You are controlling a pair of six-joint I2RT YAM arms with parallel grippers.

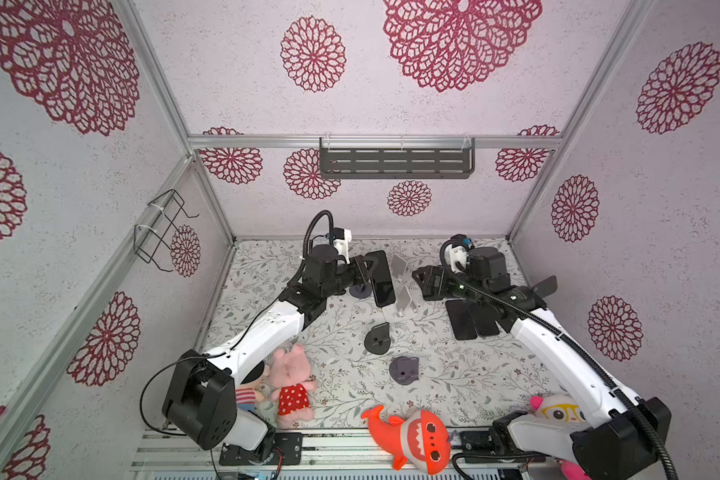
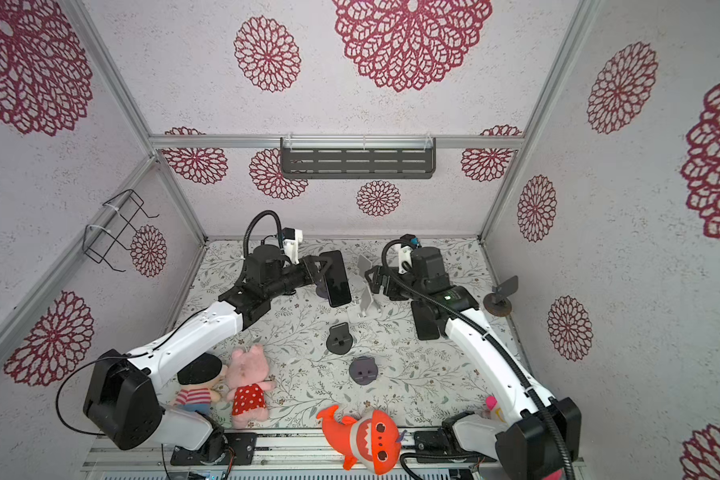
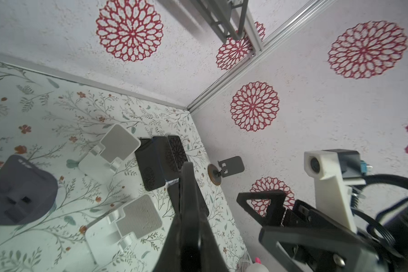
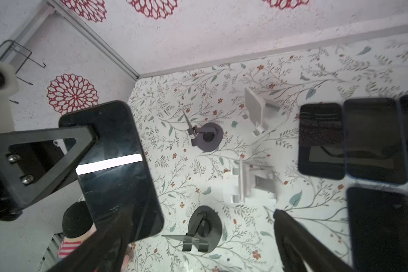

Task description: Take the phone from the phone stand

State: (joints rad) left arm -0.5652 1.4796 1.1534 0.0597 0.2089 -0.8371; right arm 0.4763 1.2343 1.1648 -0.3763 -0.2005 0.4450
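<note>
At back centre, the left gripper point(image 1: 371, 269) pinches the phone point(image 1: 385, 286) clear of the grey stand point(image 1: 358, 291); the right gripper point(image 1: 422, 284) gapes empty. Removal looks done: next, lay it flat, perhaps by the other phones point(image 1: 462, 320).

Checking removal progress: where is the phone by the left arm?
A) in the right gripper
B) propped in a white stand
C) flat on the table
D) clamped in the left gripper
D: the left gripper is shut on the phone, held clear of the white stands.
</note>
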